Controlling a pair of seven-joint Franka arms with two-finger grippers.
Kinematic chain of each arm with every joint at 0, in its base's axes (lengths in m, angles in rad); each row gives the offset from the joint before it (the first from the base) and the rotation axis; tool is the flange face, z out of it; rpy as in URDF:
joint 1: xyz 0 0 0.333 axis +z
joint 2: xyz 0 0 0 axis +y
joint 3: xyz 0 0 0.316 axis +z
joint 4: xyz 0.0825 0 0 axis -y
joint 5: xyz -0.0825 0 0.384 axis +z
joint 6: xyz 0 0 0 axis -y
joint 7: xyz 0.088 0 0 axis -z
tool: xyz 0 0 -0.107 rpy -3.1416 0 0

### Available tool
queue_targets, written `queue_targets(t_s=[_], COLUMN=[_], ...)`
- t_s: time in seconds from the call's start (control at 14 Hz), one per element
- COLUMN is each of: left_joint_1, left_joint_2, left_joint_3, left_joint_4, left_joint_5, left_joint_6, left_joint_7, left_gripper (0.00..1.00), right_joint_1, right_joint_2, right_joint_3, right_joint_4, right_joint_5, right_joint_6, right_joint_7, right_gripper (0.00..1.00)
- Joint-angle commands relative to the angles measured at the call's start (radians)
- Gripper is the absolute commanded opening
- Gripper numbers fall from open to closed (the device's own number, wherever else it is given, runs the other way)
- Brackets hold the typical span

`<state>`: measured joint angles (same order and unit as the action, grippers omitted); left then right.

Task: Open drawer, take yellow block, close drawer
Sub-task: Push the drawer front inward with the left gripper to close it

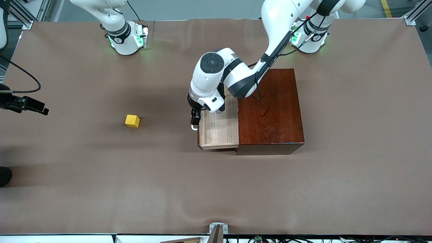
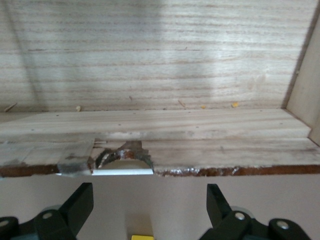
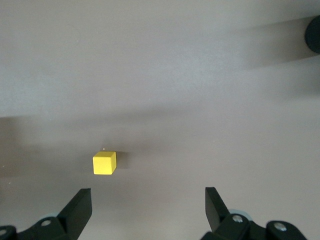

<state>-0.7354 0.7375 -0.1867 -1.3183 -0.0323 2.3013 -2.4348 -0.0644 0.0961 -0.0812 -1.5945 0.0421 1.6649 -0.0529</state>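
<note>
The small bright yellow block sits on the brown table, ahead of the right gripper's spread fingers. The pale-wood drawer stands open — its white handle half hidden — before the left gripper's spread fingers.

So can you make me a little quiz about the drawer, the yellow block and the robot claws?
1. True or false: the yellow block lies inside the drawer.
2. Which claw is at the drawer's white handle: (a) left claw, (b) right claw?
3. Fill in: the drawer is pulled ____.

Key: 1 false, it sits on the table. 2 a. 3 open.
</note>
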Motion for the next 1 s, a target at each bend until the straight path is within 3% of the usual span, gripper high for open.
queue_targets(t_s=[0.0,0.29,0.93], left_joint_1=[-0.015,-0.019,-0.013], left_joint_2=[0.036,0.034,0.0], left_joint_3=[0.007,0.006,0.01], left_joint_4=[0.025,0.024,0.03], left_joint_5=[0.034,0.035,0.092], left_joint_6=[0.003,-0.006,-0.302], left_joint_7=[-0.013,-0.012,-0.018], left_gripper=[1.0,1.0,1.0], right_joint_1=[-0.012,0.02,0.077], right_joint_2=[-0.062,-0.115,-0.107], right_joint_3=[0.017,0.021,0.018], right_joint_4=[-0.039,-0.097,-0.051], right_joint_5=[-0.008,-0.01,-0.025], right_joint_6=[-0.008,-0.02,-0.053], right_joint_7=[-0.033,-0.022,0.091], right_gripper=[1.0,1.0,1.0])
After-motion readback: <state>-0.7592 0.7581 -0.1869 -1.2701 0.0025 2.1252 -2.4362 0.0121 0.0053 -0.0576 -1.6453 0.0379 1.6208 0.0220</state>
